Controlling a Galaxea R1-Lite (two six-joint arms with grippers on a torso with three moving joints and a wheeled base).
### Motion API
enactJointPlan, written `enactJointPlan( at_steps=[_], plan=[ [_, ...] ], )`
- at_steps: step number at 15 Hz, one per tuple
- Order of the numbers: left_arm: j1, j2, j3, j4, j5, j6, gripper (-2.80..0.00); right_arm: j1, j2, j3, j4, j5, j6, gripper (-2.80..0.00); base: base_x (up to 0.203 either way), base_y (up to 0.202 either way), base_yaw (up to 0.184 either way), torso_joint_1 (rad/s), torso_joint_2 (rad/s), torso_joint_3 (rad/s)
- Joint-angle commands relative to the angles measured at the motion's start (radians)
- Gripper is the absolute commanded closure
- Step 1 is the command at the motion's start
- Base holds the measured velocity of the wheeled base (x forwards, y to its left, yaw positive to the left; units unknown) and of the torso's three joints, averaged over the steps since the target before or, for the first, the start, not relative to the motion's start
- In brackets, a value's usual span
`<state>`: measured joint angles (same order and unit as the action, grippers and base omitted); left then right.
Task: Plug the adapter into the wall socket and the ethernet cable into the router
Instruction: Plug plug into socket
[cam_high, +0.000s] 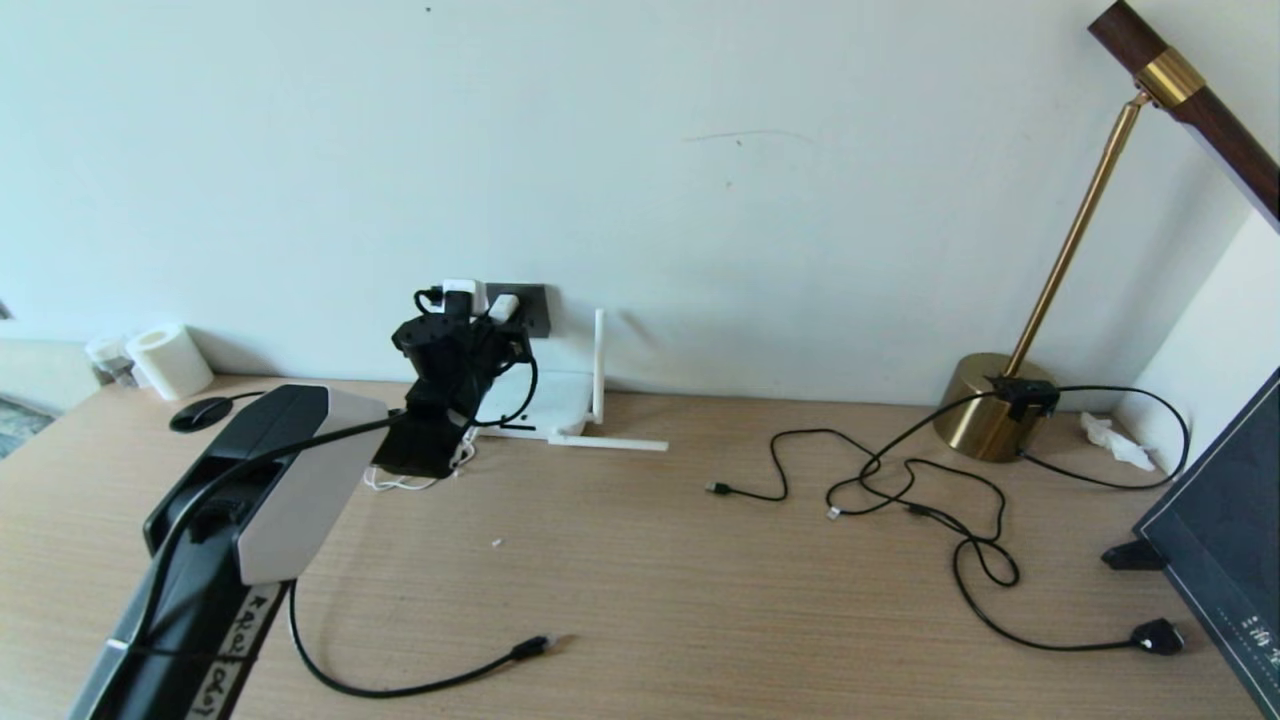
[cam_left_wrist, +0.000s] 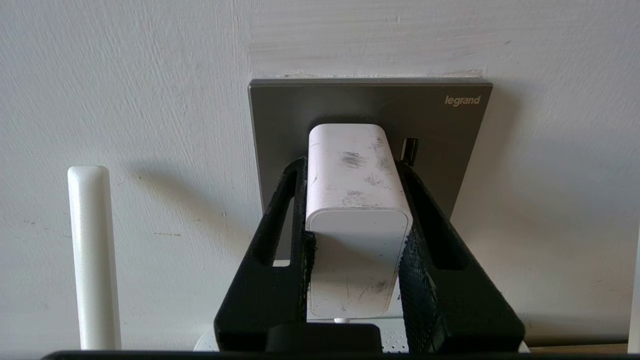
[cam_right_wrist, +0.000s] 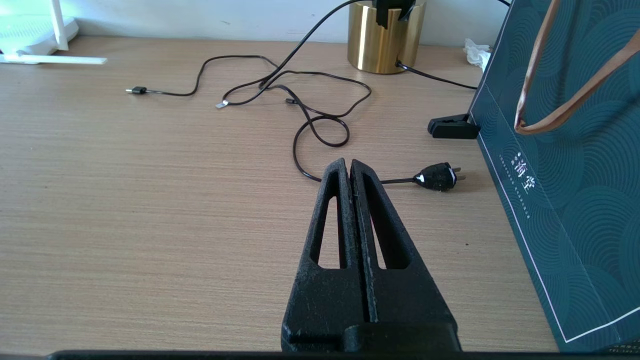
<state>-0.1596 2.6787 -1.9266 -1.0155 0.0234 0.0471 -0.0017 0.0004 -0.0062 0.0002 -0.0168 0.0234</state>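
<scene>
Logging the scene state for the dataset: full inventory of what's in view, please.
adapter: 1, white, against the wall socket, gripped by the left tool
wall socket: 1, dark grey, on wall
router: 1, white, below socket
ethernet cable: 1, black, front left on the desk
thin cables: several, black, desk right
lamp: 1, brass, back right
paper roll: 1, white, back left
gift bag: 1, dark teal, far right
left tool: black, shut on adapter
right tool: black, shut, over the desk
</scene>
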Motion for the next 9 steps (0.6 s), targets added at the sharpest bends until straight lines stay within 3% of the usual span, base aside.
enactJointPlan(
  at_steps=[1, 9],
  plan=[
    [-0.001, -0.003, 0.0, -0.002, 0.001, 0.0, 0.0, 0.0, 0.0, 0.0, 0.0, 0.0, 0.0, 0.0, 0.0, 0.0, 0.0, 0.0, 0.0, 0.0],
    [-0.003, -0.01, 0.0, 0.012, 0.001, 0.002, 0.0, 0.0, 0.0, 0.0, 0.001, 0.0, 0.0, 0.0, 0.0, 0.0, 0.0, 0.0, 0.0, 0.0]
  ],
)
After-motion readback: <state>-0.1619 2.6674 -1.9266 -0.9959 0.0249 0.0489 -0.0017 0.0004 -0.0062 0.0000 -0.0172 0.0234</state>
